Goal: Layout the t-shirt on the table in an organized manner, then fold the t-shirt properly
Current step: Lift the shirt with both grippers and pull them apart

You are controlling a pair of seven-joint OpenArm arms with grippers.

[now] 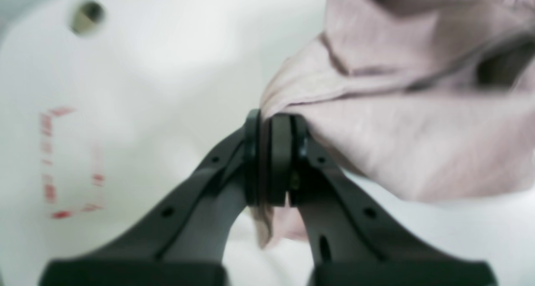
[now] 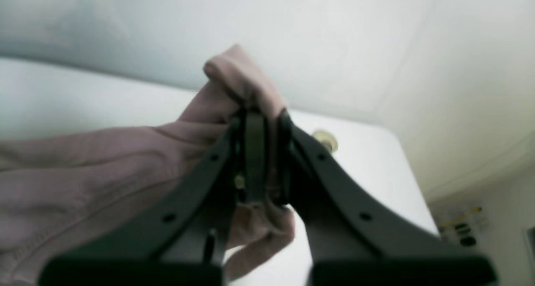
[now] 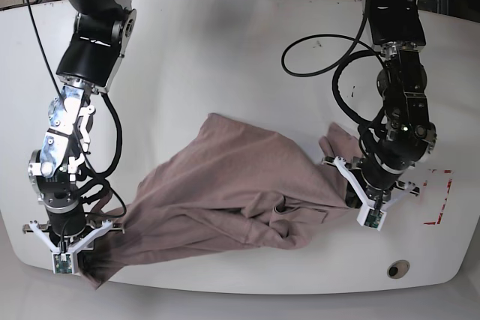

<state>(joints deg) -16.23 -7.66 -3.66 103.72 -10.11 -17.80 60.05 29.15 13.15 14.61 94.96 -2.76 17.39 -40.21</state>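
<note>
The mauve-brown t-shirt [image 3: 225, 177] is held up by both grippers, stretched slantwise over the white table [image 3: 225, 58], bunched in folds near its right end. My left gripper [image 3: 348, 194] is shut on a bunched edge of the shirt at its right end. In the left wrist view that gripper [image 1: 271, 123] pinches the cloth [image 1: 397, 144], a bit of which hangs below the jaws. My right gripper [image 3: 90, 258] is shut on the shirt's lower left corner near the table's front edge. In the right wrist view it [image 2: 261, 121] clamps a fold of the shirt [image 2: 83, 173].
A red-white tape rectangle [image 3: 442, 200] and a grommet hole [image 3: 397, 268] lie at the front right; both show in the left wrist view, the tape [image 1: 50, 160] and the hole [image 1: 87, 17]. A black cable loop [image 3: 315, 46] hangs in the air beside the left arm.
</note>
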